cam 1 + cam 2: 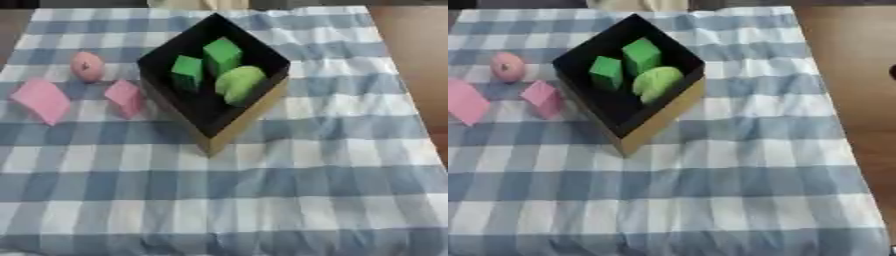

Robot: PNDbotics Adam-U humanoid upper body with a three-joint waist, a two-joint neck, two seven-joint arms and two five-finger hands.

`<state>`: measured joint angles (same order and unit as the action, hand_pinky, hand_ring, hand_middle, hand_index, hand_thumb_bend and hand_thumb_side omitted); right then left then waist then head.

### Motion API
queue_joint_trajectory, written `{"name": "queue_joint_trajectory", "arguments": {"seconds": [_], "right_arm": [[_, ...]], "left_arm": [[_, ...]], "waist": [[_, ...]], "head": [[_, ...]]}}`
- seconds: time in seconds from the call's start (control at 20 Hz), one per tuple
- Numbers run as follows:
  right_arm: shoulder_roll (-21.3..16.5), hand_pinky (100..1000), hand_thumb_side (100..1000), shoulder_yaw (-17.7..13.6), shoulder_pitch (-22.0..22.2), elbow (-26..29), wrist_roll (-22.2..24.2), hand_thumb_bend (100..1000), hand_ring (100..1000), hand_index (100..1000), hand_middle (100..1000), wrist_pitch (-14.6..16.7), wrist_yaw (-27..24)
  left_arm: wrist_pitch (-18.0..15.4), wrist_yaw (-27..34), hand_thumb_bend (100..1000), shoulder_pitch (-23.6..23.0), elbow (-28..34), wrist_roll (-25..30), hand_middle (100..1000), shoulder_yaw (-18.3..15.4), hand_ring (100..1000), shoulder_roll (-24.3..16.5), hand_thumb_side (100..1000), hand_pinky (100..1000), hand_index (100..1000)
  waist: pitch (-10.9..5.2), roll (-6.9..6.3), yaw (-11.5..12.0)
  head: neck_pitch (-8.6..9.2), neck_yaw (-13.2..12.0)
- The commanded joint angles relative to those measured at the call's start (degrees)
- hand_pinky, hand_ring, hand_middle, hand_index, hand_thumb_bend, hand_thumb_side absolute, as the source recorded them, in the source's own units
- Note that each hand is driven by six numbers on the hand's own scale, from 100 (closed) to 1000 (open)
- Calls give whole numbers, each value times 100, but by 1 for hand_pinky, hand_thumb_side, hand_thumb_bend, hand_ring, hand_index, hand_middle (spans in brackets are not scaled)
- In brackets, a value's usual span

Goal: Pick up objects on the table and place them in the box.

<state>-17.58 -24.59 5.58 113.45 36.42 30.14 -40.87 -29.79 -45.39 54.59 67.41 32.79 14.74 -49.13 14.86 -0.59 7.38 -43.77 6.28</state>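
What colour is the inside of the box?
Black inside the box, with tan outer walls; the left eye view shows it best.

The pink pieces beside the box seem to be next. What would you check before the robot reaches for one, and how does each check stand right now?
1. Pink pieces still on the cloth: ok. A round one, a small block and a larger block lie left of the box.
2. Pieces apart from each other: ok.
3. Box open on top: ok.
4. Room inside: ok; three green pieces fill the far half, and the near half shows bare floor.
5. Hands ready: cannot tell; neither shows in either view.
6. Small block clear of the box wall: cannot tell; it lies close.
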Motion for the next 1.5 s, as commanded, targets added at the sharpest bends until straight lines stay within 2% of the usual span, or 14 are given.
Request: {"name": "queue_joint_trajectory", "arguments": {"seconds": [0.05,0.5,0.6,0.65,0.75,1.5], "right_arm": [[-134,947,523,-12,-22,114,502,100,1000,994,483,461,77],[-128,948,523,-11,-68,114,480,100,1000,995,480,361,143],[-118,949,523,-9,-76,114,482,100,1000,995,478,346,153],[-112,949,523,-9,-80,114,485,100,1000,995,477,342,158],[-99,949,523,-9,-88,114,490,100,1000,995,476,338,167],[19,956,523,-12,-190,114,529,100,1000,997,463,207,328]], "left_arm": [[-177,-262,811,182,-223,146,886,48,924,-58,100,925,948],[-536,-156,832,125,-682,504,903,267,927,33,100,935,953],[-529,-142,848,134,-786,604,903,319,933,83,126,941,950],[-510,-147,865,144,-832,638,904,333,935,112,179,944,952],[-473,-123,856,161,-940,713,905,356,938,181,207,949,958],[-379,-275,828,252,-1538,987,918,319,944,500,207,948,971]], "waist": [[-159,-108,-12],[-140,-166,-59],[-130,-164,-74],[-124,-162,-82],[-108,-158,-101],[43,-183,-200]], "head": [[55,21],[59,4],[61,-5],[61,-7],[58,-17],[103,-66]]}}
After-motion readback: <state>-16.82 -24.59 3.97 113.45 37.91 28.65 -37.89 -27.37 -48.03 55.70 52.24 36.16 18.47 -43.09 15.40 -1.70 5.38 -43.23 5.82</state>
